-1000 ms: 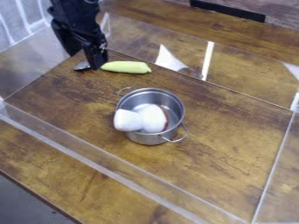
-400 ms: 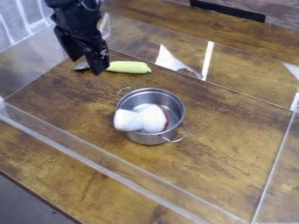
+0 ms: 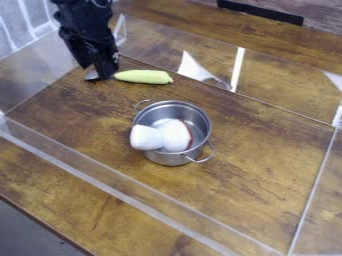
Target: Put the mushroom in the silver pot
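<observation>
The silver pot (image 3: pixel 174 130) stands on the wooden table near the middle, its two small handles at upper left and lower right. Inside it lies the mushroom (image 3: pixel 158 137), a white rounded lump against the left wall; mostly its pale side shows, with a reddish-brown edge of the cap at the right. My gripper (image 3: pixel 96 71) is at the far left, well away from the pot and pointing steeply down at the table. Its dark fingers are together, and nothing shows between them.
A metal utensil with a thick yellow-green handle (image 3: pixel 143 76) lies on the table, its handle just right of the gripper. Clear plastic walls (image 3: pixel 80 165) fence the work area on the near, left and right sides. A shiny glare patch marks the table behind the pot.
The fingers, spread beside the handle's left end earlier, have closed together. The hand has stayed in about the same spot. Pot, mushroom and utensil have not moved.
</observation>
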Controlling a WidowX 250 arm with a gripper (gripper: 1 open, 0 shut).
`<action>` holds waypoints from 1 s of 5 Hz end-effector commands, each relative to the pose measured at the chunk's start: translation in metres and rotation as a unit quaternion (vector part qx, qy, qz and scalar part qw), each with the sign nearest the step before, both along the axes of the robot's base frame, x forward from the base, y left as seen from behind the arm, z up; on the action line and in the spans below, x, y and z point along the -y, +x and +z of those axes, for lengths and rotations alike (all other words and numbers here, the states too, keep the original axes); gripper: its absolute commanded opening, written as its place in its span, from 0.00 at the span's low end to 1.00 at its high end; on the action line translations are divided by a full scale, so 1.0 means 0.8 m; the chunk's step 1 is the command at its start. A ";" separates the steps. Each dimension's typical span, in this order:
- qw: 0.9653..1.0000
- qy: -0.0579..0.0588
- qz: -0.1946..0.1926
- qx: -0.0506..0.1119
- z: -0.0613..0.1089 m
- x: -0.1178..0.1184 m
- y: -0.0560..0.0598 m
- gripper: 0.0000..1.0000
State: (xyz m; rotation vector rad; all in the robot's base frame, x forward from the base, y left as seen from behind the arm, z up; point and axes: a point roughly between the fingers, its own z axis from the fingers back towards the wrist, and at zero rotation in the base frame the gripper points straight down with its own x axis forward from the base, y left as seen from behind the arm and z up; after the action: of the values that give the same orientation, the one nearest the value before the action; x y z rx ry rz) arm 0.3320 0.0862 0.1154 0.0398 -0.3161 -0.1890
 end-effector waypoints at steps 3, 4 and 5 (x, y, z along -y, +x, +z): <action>0.998 0.010 0.032 0.045 0.061 0.016 0.017 1.00; 0.998 0.003 0.042 0.036 0.055 0.007 0.010 1.00; 0.999 -0.004 0.047 0.027 0.033 0.005 0.012 1.00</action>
State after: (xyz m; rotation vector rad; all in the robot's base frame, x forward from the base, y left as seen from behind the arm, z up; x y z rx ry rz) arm 0.3417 0.0765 0.1293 0.0353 -0.3277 -0.1066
